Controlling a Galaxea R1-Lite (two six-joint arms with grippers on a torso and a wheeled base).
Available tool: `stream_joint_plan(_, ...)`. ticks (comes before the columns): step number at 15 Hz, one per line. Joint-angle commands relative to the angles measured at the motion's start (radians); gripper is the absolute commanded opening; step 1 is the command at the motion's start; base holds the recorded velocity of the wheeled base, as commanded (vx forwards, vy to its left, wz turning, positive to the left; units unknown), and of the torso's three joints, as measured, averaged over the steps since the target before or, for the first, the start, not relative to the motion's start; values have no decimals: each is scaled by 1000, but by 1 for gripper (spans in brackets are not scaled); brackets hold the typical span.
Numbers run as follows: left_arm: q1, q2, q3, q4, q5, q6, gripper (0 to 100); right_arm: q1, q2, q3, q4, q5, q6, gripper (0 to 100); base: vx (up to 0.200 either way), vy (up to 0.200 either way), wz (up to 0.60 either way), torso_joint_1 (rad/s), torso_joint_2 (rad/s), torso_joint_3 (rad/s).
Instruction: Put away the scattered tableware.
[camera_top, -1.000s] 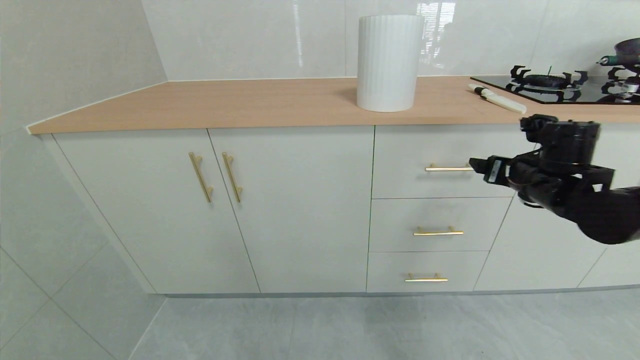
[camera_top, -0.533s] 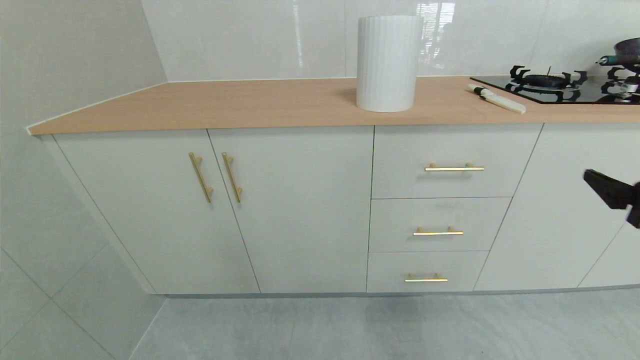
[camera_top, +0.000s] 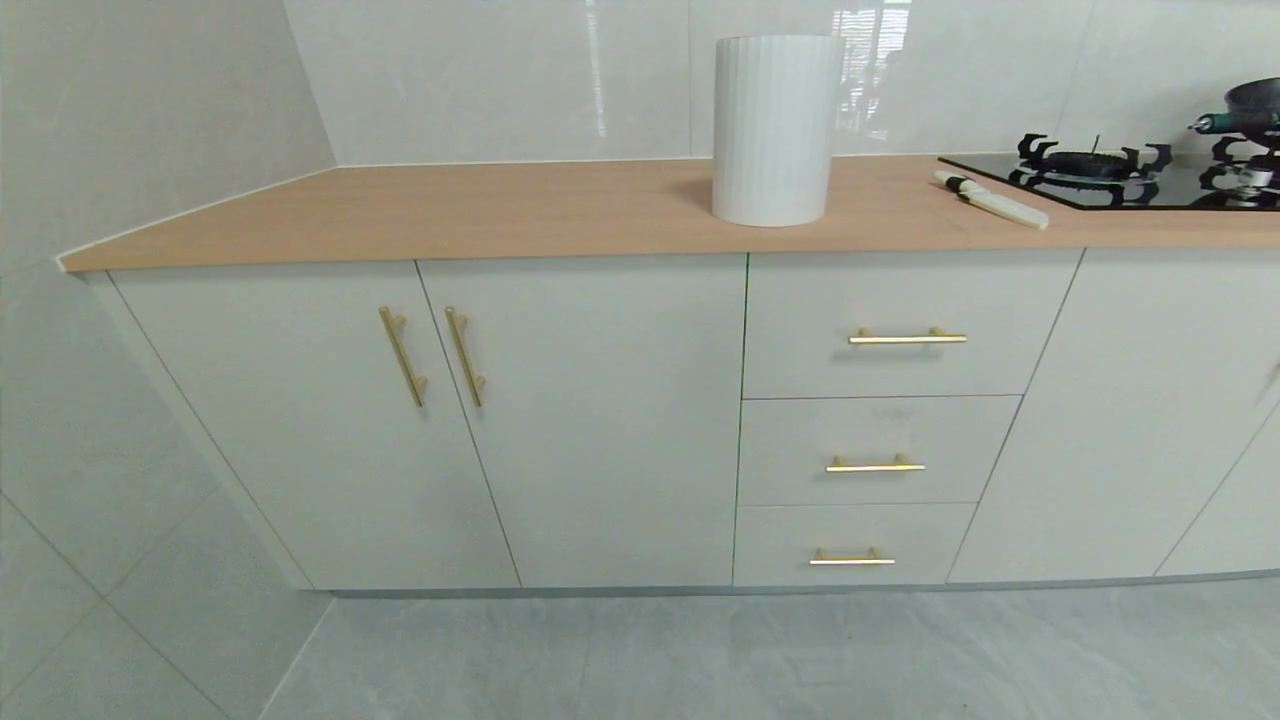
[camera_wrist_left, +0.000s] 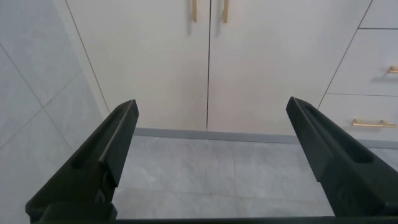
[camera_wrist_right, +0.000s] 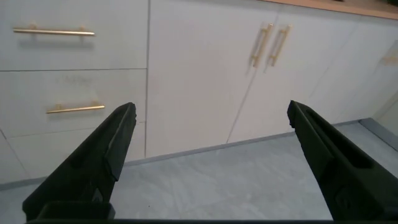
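On the countertop (camera_top: 500, 205), knife (camera_top: 992, 199) lies far from left pincer (camera_wrist_left: 211, 104) and right pincer (camera_wrist_right: 211, 107).

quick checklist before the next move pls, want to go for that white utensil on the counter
1. Left gripper open and empty: ok.
2. Right gripper open and empty: ok.
3. White utensil lying flat on the countertop beside the hob, nothing on top of it: ok.
4. A drawer open to receive it: not ok, all three drawers are shut.
5. Room inside the white ribbed container: cannot tell, its inside is hidden from the head view.
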Motion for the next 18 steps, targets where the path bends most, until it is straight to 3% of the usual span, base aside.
stream_joint_plan(1,0,0,0,0,0,0,100,-40,-246,95,59,37,-2,100,0,0,0,0,0,0)
stream_joint_plan(4,0,0,0,0,0,0,100,-93,-359,170,102,30,1,100,0,0,0,0,0,0)
stream_joint_plan(6,0,0,0,0,0,0,100,-93,-359,228,51,42,7,100,0,0,0,0,0,0)
stream_joint_plan(10,0,0,0,0,0,0,100,-93,-359,328,5,349,124,100,0,0,0,0,0,0)
stream_joint_plan(11,0,0,0,0,0,0,100,-93,-359,328,5,349,124,100,0,0,0,0,0,0)
stream_joint_plan(12,0,0,0,0,0,0,100,-93,-359,376,-13,441,133,100,0,0,0,0,0,0)
stream_joint_plan(14,0,0,0,0,0,0,100,-93,-359,376,-18,490,216,100,0,0,0,0,0,0)
stream_joint_plan(18,0,0,0,0,0,0,100,-92,-358,371,51,521,207,100,0,0,0,0,0,0)
